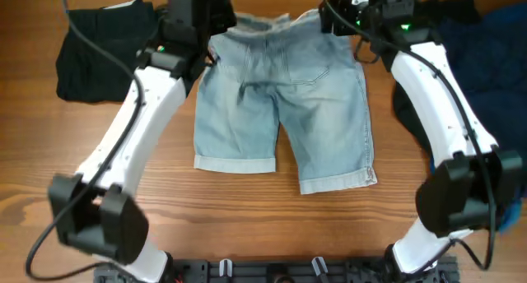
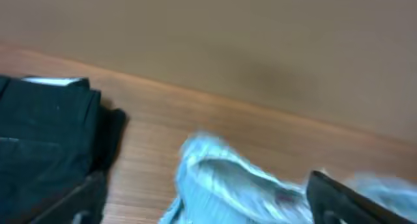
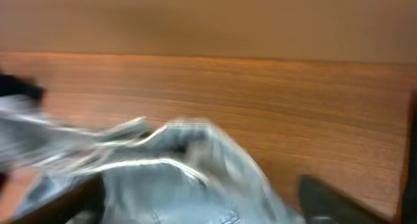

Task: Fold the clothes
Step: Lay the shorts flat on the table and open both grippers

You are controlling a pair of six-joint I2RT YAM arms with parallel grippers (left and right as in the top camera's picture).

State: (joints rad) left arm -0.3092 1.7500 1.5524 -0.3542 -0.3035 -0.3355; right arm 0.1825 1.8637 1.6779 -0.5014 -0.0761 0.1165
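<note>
Faded light-blue denim shorts lie flat, back pockets up, waistband seemingly bunched.

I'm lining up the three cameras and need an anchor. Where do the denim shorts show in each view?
Overhead: the denim shorts lie spread at centre, waistband at the top between the two arms.
Left wrist: blurred light-blue fabric at bottom centre, right of the black garment.
Right wrist: blurred, across the lower left and centre.
Shared landmark: the wooden table, bare beyond the shorts in all three views.
</note>
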